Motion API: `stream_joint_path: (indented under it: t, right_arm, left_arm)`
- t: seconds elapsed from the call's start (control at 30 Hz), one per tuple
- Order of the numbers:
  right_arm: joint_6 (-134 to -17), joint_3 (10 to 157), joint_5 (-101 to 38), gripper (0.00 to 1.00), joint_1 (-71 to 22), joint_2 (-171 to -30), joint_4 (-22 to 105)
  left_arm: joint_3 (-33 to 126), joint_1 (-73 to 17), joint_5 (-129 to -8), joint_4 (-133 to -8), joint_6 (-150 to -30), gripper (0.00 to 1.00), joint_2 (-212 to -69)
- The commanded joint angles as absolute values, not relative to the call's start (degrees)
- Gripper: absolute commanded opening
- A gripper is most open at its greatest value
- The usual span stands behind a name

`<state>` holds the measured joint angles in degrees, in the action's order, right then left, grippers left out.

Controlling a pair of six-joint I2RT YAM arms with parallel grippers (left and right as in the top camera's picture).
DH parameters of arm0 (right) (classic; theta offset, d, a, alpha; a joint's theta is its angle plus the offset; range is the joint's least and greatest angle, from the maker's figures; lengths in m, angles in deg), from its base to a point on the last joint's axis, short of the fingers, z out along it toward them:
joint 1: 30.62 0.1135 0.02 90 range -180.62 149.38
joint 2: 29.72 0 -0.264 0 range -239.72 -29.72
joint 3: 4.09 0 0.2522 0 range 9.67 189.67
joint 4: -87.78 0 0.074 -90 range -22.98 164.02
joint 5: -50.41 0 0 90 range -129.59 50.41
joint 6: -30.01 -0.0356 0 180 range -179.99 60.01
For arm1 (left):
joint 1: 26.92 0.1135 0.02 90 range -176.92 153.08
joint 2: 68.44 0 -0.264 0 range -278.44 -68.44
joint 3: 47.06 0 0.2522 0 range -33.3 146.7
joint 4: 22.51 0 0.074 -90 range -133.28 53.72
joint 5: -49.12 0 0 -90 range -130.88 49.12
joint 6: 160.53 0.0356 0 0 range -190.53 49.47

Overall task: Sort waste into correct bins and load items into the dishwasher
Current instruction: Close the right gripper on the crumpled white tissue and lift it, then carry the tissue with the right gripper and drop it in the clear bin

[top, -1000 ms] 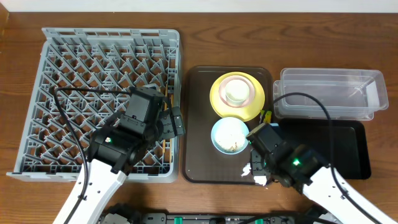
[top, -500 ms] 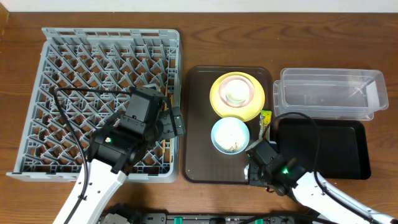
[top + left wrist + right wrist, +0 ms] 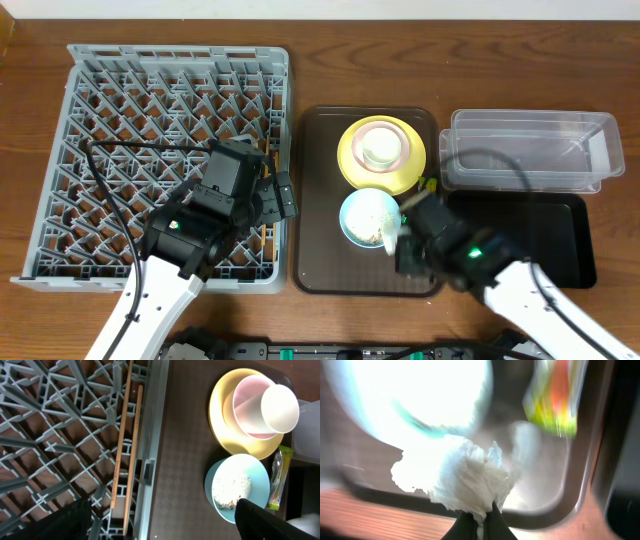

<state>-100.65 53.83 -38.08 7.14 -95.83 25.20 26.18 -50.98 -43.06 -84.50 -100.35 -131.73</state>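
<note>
While the right gripper (image 3: 479, 519) stands clenched on the crumpled white napkin (image 3: 462, 475) above the brown tray's (image 3: 320, 200) front right part, the left gripper (image 3: 278, 196) hangs spread wide and empty just outside that tray's left rim, and the tray's left strip shows open surface

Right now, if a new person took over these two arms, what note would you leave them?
Left hand: open, empty, over the rack edge.
Right hand: shut on the napkin, above the brown tray.
Done: chopsticks lie in the rack.
Left: napkin, wrapper and rice to the clear tub or black tray. Then load the plate, pink bowl, cup and blue bowl.
</note>
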Motion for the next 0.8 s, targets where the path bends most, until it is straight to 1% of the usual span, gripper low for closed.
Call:
stream_joint_path:
  t: [0.0,0.13,0.3,0.47,0.5,0.63,0.7,0.73,0.77]
  right_arm:
    - [-91.26,67.51,-44.3,0.01,2.42,-94.28,16.0]
    - [-89.57,73.96,-53.79,0.01,-2.85,-94.28,13.03]
    - [-88.33,73.92,-62.16,0.01,-12.34,-95.19,19.32]
    - [-85.38,72.37,-62.29,0.01,-21.39,-99.72,26.23]
    - [-85.4,72.1,-62.27,0.01,-24.23,-102.63,27.76]
    - [-85.05,72.1,-62.27,0.01,-28.91,-110.95,32.99]
    - [-82.95,72.1,-62.27,0.04,-30.61,-115.54,36.09]
    - [-81.9,72.1,-62.18,0.1,-31.31,-117.79,37.49]
    - [-81.11,72.1,-61.99,0.19,-31.77,-119.21,38.19]
  left_arm:
    - [26.56,-50.71,-42.34,-84.68,-100.42,0.93,-131.79]
    - [26.56,-50.71,-42.34,-84.68,-100.42,0.92,-131.79]
    - [26.56,-50.71,-42.34,-84.68,-100.42,0.92,-131.79]
    - [26.56,-50.71,-42.34,-84.68,-100.42,0.93,-131.79]
    - [26.56,-50.71,-42.34,-84.68,-100.42,0.92,-131.79]
    - [26.56,-50.71,-42.34,-84.68,-100.42,0.92,-131.79]
    - [26.56,-50.71,-42.34,-84.68,-100.42,0.93,-131.79]
    - [26.56,-50.71,-42.34,-84.68,-100.42,0.93,-131.79]
    - [26.56,-50.71,-42.34,-84.68,-100.42,0.92,-131.79]
